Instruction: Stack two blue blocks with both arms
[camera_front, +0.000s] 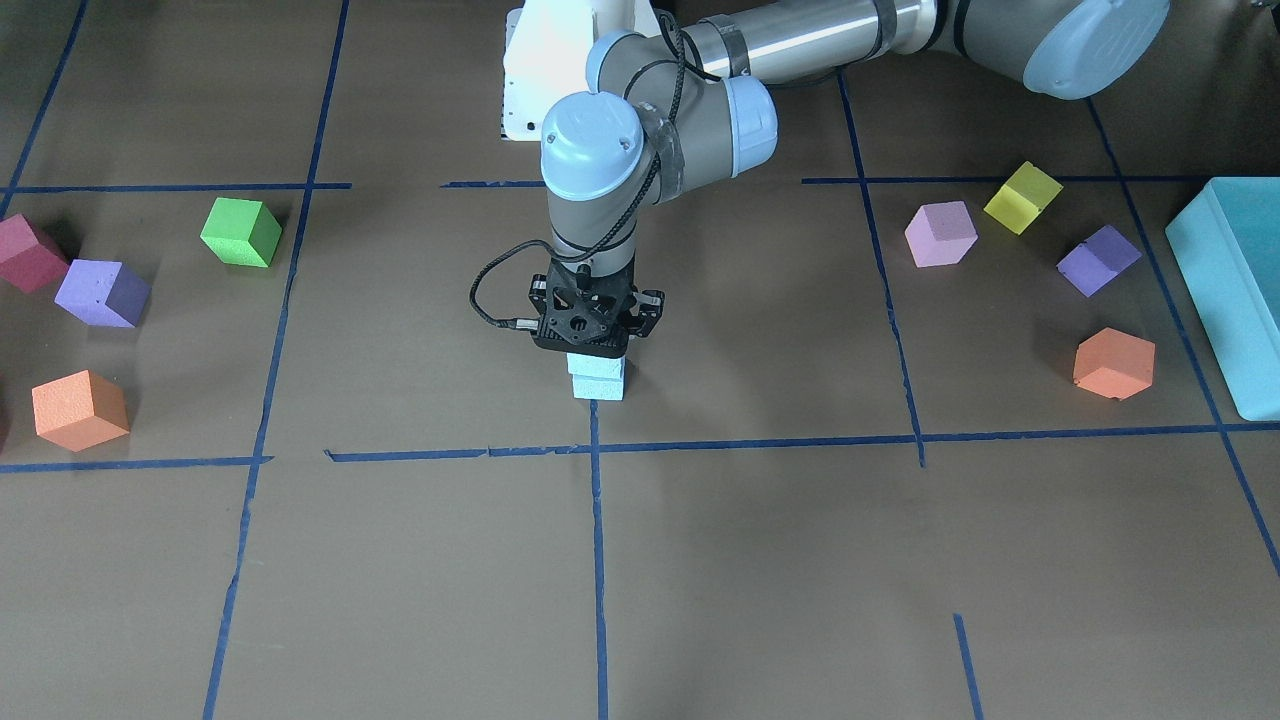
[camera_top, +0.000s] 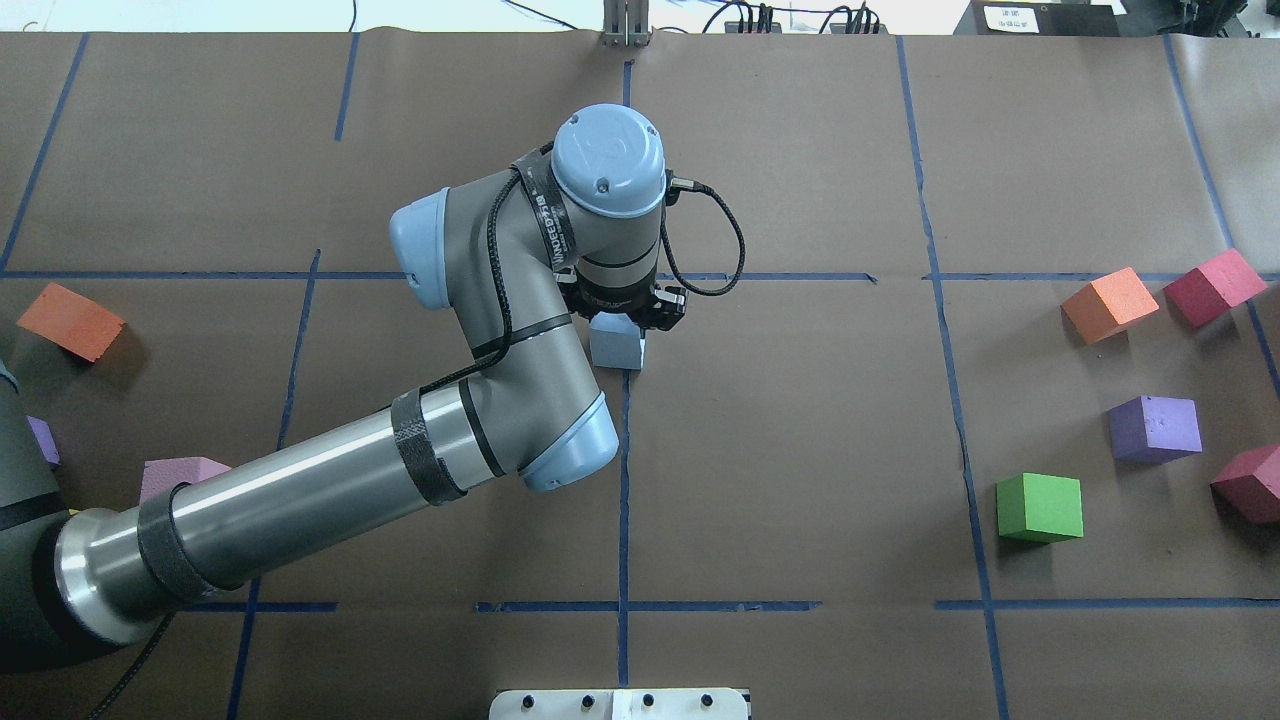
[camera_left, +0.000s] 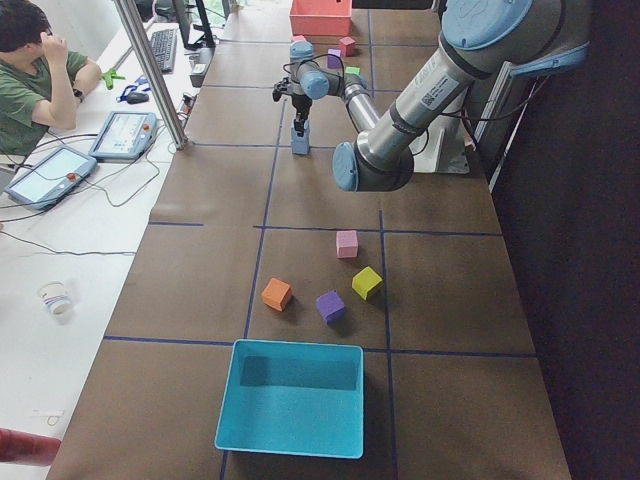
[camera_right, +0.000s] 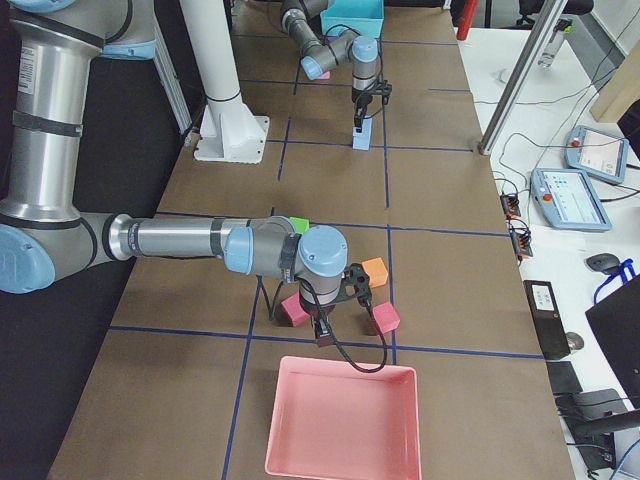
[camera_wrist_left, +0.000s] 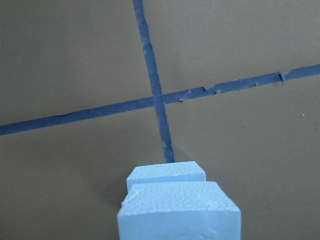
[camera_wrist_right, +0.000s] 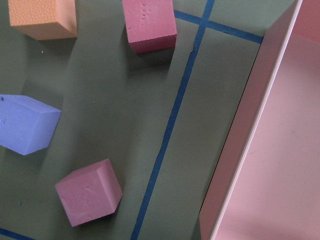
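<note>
The two pale blue blocks stand stacked at the table's middle, just beside a blue tape crossing. My left gripper points straight down and is shut on the upper blue block, which rests on the lower block, set slightly off it. In the overhead view only one blue block face shows under the left gripper. My right gripper shows only in the exterior right view, low over red cubes near a pink tray; I cannot tell whether it is open or shut.
Loose cubes lie at both table ends: green, purple, orange, pink, yellow, orange. A large teal box stands at my left end. A pink tray stands at my right end.
</note>
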